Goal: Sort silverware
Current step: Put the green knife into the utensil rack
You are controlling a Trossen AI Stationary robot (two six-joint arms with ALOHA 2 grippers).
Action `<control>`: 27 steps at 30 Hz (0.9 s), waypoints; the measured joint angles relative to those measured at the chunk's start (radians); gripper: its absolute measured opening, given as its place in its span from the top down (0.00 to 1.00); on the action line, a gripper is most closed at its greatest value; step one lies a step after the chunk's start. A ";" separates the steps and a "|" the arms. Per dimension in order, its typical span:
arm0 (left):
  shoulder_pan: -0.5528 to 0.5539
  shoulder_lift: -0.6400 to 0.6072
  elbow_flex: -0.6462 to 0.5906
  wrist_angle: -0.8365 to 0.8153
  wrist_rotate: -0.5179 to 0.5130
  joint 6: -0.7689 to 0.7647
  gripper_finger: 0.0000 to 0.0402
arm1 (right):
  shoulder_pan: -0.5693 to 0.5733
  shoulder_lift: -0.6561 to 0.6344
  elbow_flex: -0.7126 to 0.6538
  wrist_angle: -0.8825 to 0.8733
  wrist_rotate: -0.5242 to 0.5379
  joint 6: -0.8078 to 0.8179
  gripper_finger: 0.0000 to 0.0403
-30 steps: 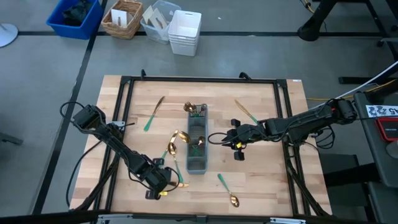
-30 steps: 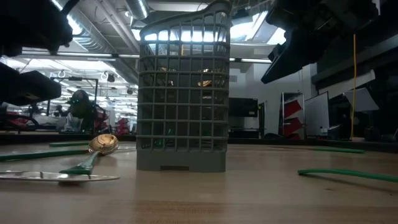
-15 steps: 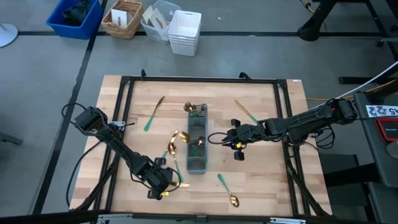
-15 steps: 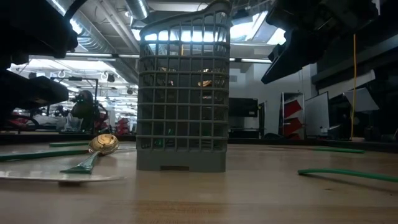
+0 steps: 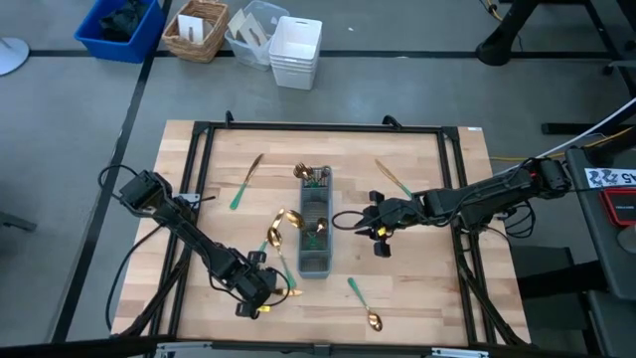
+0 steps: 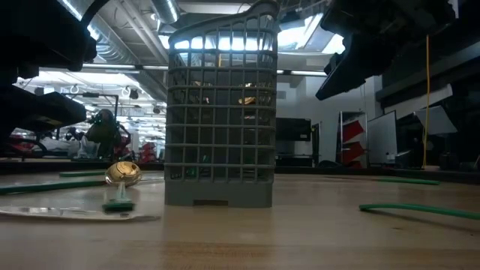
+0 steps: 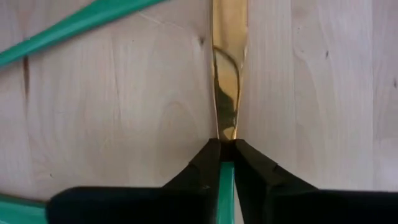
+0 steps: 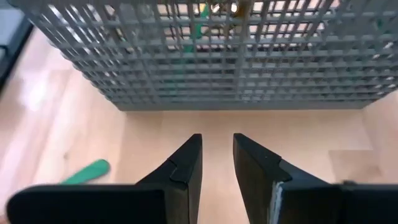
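The silverware is scattered on the wooden table around the grey caddy (image 5: 315,237) (image 6: 221,112) (image 8: 217,62). Gold heads stand in two of its compartments (image 5: 316,177). A spoon (image 5: 273,237) (image 6: 124,174) lies left of it, another (image 5: 364,304) near its near end. My left gripper (image 5: 262,289) (image 7: 226,146) is down at the near-left, shut on a gold-bladed, green-handled piece (image 7: 228,74). My right gripper (image 5: 376,228) (image 8: 217,163) hovers just right of the caddy, slightly open, holding nothing. My left gripper pinches the piece between both fingertips (image 7: 205,158), right where the green handle (image 7: 226,186) joins the gold blade (image 7: 227,118). The handle runs back between the fingers, along them. The blade reaches out ahead of the tips, low over or on the wood.
Two more green handles (image 7: 74,25) (image 7: 12,208) lie beside my left gripper. A piece (image 5: 244,183) lies far-left and another (image 5: 393,177) far-right of the caddy. A black frame (image 5: 199,149) borders the table. Bins (image 5: 296,50) stand on the floor beyond the far edge.
My left gripper has crept a little toward the caddy. In the low view, the green handle left of the caddy has swung round: it slanted off to the left, and now its end faces the near edge. My right arm has kept still.
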 joint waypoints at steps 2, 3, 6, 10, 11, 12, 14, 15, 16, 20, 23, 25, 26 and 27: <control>0.000 0.000 0.000 0.002 0.006 -0.003 0.97 | 0.001 0.000 0.000 0.026 -0.032 0.016 0.77; 0.000 0.000 0.000 0.006 0.010 -0.003 0.98 | 0.001 0.000 0.000 0.046 -0.055 0.023 0.77; -0.001 0.002 0.001 0.022 0.023 -0.002 0.98 | 0.018 0.000 0.000 0.131 -0.127 0.024 0.77; -0.001 0.002 -0.001 0.048 0.024 -0.004 0.98 | 0.082 0.000 0.001 0.244 -0.146 0.019 0.77; -0.001 0.003 -0.002 0.059 0.024 -0.006 0.99 | 0.101 0.000 0.001 0.265 -0.143 0.019 0.77; 0.000 0.003 -0.002 0.068 0.023 -0.013 1.00 | 0.119 0.000 0.001 0.281 -0.133 0.018 0.77; 0.003 0.003 -0.002 0.070 0.023 -0.030 1.00 | 0.157 0.000 0.001 0.298 -0.102 0.018 0.77; 0.003 0.003 -0.002 0.071 0.023 -0.040 0.99 | 0.175 0.000 0.001 0.300 -0.081 0.018 0.77; 0.003 0.003 -0.002 0.071 0.023 -0.042 0.99 | 0.193 0.000 0.001 0.300 -0.057 0.018 0.77; 0.003 0.003 -0.002 0.075 0.021 -0.042 0.98 | 0.272 0.010 0.001 0.301 0.016 0.025 0.77; 0.003 0.005 -0.003 0.101 0.015 -0.042 0.99 | 0.328 0.041 0.001 0.328 0.066 0.026 0.77; 0.003 0.005 -0.003 0.123 0.007 -0.048 1.00 | 0.359 0.080 0.001 0.387 0.086 0.024 0.77; 0.003 0.005 -0.004 0.139 0.001 -0.050 1.00 | 0.371 0.102 0.001 0.419 0.090 0.022 0.77; 0.003 0.006 -0.004 0.152 -0.004 -0.053 0.99 | 0.381 0.129 0.001 0.456 0.090 0.022 0.77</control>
